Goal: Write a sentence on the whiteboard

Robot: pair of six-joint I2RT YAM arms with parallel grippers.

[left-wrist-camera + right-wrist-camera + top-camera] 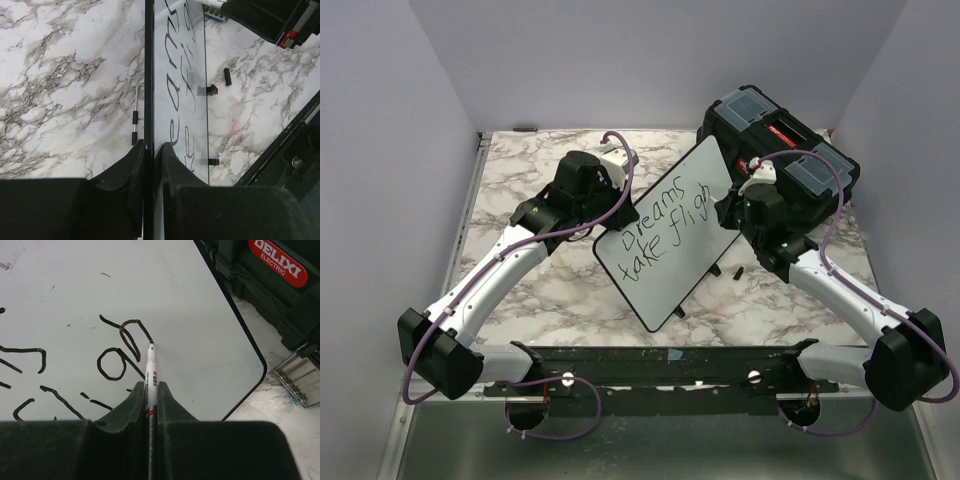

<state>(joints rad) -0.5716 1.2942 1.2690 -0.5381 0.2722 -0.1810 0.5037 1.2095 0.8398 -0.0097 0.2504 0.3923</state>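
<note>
The whiteboard (665,235) is held tilted up off the marble table. My left gripper (612,212) is shut on its left black rim, seen edge-on in the left wrist view (149,150). The sentence (665,218) reads "Dreams" over "take fligh" in black marker. My right gripper (735,205) is shut on a white marker (151,375); its tip touches the board (200,300) at the end of the last stroke, right of the "g". In the right wrist view the gripper (150,392) clamps the marker's barrel.
A black toolbox (780,145) with a red DELIXI label (277,260) stands at the back right, close behind the right gripper. A black marker cap (227,76) and a thin metal rod (135,117) lie on the marble table (520,170).
</note>
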